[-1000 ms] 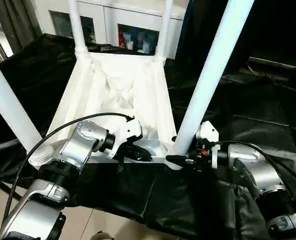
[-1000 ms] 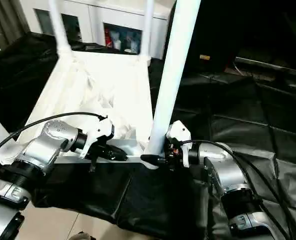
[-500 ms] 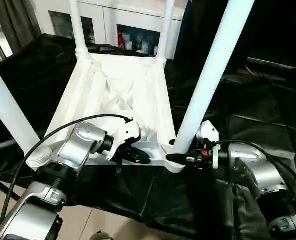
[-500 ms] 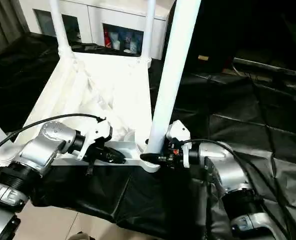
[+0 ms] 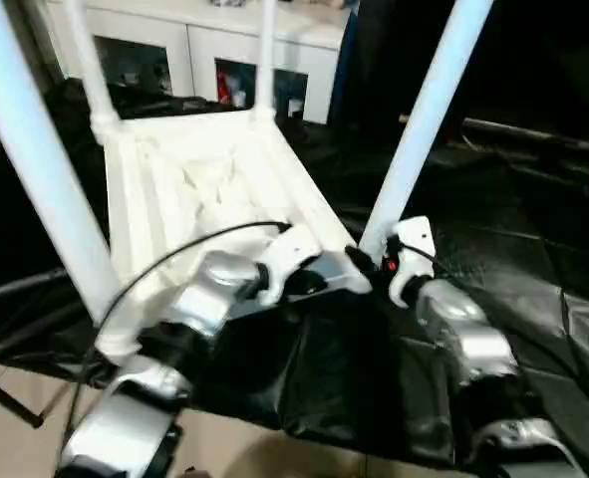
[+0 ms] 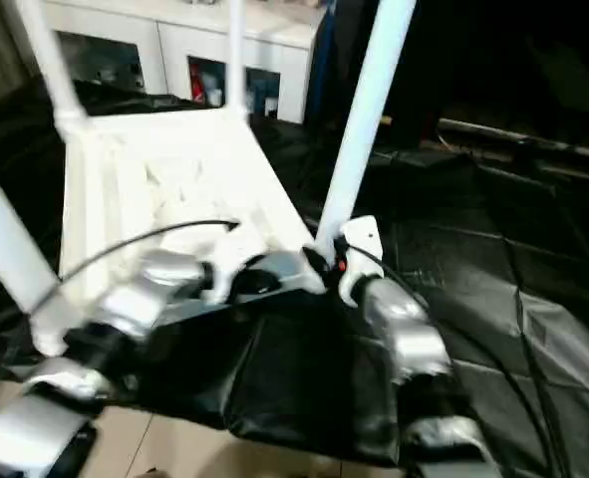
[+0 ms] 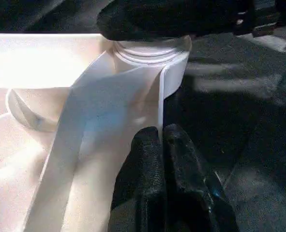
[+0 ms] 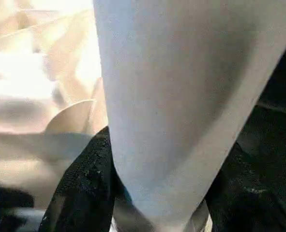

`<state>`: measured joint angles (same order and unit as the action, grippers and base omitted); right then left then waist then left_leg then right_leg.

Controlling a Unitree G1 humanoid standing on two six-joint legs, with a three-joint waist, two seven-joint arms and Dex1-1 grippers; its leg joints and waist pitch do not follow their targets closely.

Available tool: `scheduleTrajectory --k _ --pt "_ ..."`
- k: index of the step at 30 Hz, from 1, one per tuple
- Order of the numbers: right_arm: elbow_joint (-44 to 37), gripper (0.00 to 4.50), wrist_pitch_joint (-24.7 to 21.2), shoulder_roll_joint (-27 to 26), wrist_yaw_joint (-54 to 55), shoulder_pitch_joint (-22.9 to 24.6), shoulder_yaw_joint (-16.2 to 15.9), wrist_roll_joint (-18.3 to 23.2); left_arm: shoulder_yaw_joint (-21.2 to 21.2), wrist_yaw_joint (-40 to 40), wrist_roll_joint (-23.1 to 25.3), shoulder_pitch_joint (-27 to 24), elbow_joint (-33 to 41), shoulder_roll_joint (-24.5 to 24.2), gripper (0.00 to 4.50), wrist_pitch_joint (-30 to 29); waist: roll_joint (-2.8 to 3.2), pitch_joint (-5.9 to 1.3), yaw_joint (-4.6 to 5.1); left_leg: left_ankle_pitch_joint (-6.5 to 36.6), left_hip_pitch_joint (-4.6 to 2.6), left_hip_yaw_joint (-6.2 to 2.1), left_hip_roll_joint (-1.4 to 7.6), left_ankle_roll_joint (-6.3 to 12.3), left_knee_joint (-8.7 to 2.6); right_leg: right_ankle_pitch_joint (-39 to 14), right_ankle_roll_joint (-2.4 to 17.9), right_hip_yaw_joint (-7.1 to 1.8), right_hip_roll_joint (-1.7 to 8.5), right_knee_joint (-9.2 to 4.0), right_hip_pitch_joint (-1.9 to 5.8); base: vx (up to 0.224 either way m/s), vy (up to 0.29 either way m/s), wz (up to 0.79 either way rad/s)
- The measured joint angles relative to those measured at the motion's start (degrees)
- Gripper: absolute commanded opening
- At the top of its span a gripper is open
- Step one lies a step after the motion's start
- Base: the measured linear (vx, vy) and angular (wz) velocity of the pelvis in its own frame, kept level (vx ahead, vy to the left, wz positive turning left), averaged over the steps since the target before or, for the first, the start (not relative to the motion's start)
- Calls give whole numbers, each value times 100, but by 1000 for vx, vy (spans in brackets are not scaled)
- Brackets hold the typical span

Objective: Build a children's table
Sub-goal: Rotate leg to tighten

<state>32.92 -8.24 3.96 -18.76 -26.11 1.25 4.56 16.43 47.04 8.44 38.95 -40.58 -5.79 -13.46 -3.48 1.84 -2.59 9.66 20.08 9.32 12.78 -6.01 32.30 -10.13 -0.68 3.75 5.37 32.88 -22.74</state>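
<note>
Right wrist view: right tool has its black fingers either side of the foot of a white leg, gripping it just above the corner socket. Leg's long axis runs steeply up and away from the tool, leaning a little.

Left wrist view: left tool is closed, fingertips pinched on a thin upright rib of the tabletop just beside that same socket, where a black finger of the other tool lies across the socket's top.

Head views: both tools meet at the near right corner of the upturned tabletop, which lies underside-up on the black-draped surface. Right arm is the one on the leg; left arm steadies the top. Near left leg stands well apart. Two far legs stand at the far corners.

Judgement: next move turns on pressing or twisting along the leg's axis, down into the socket.
</note>
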Motion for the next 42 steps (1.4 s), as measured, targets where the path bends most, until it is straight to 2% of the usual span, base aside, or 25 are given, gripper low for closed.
scheduleTrajectory --k 2,6,7,14,17,21,24,28,34,39,42 --pt "72 270 84 -32 68 -15 0 -89 5 -56 43 12 -70 29 0 73 9 -6 20 1 -2 -1 -3 1 1 0 0 1 0 -19 10 0 0 0" --pt "113 290 180 -73 113 -15 -55 -315 11 -79 59 14 -101 31 0 140 13 -8 33 1 4 -8 -3 2 -3 0 0 1 1 -56 20 0 0 0" --pt "134 315 233 -69 114 -15 -70 -324 11 -64 60 14 -102 23 0 153 13 -8 37 1 5 -11 -2 2 -2 0 0 1 1 -61 19 0 0 0" --pt "134 315 573 231 -692 53 -242 -263 12 410 -13 13 -71 -215 0 381 12 -8 60 1 15 7 0 2 -24 18 15 -5 -1 -64 1 0 0 0" --pt "-132 315 595 592 -1657 228 -355 -59 12 948 -211 -76 53 -475 0 550 12 -8 47 1 15 22 2 2 -42 96 28 -8 -1 -61 -12 0 0 0" --pt "-655 315 387 1086 -2996 503 -564 338 9 1839 -467 -265 407 -917 0 582 14 -8 -20 0 15 31 18 1 -54 100 30 -8 -9 27 -40 40 -25 2" --pt "-824 315 319 1240 -3522 529 -702 488 30 2278 -547 -311 563 -1056 0 543 24 -5 -107 -1 11 37 32 1 -69 75 43 3 -17 31 -51 38 -12 1" --pt "-995 315 251 1488 -4190 594 -877 639 87 2803 -723 -429 815 -1344 0 411 21 -3 -115 2 17 53 25 2 -59 63 55 -6 -6 23 -51 14 0 0" --pt "-1167 315 80 1707 -4846 639 -1091 711 157 3358 -877 -512 1030 -1683 0 236 19 -1 -140 3 20 54 23 2 -49 61 58 -10 -3 30 -50 0 0 0" --pt "-1201 264 -47 1788 -5037 650 -1131 749 187 3485 -880 -535 1104 -1754 0 196 13 3 -175 2 18 54 24 1 -45 62 57 -12 -3 38 -49 0 0 0" --pt "-1208 255 -89 1808 -5052 650 -1150 814 192 3510 -895 -538 1137 -1773 0 143 11 4 -188 2 18 54 24 1 -44 61 57 -12 -4 38 -49 0 0 0"
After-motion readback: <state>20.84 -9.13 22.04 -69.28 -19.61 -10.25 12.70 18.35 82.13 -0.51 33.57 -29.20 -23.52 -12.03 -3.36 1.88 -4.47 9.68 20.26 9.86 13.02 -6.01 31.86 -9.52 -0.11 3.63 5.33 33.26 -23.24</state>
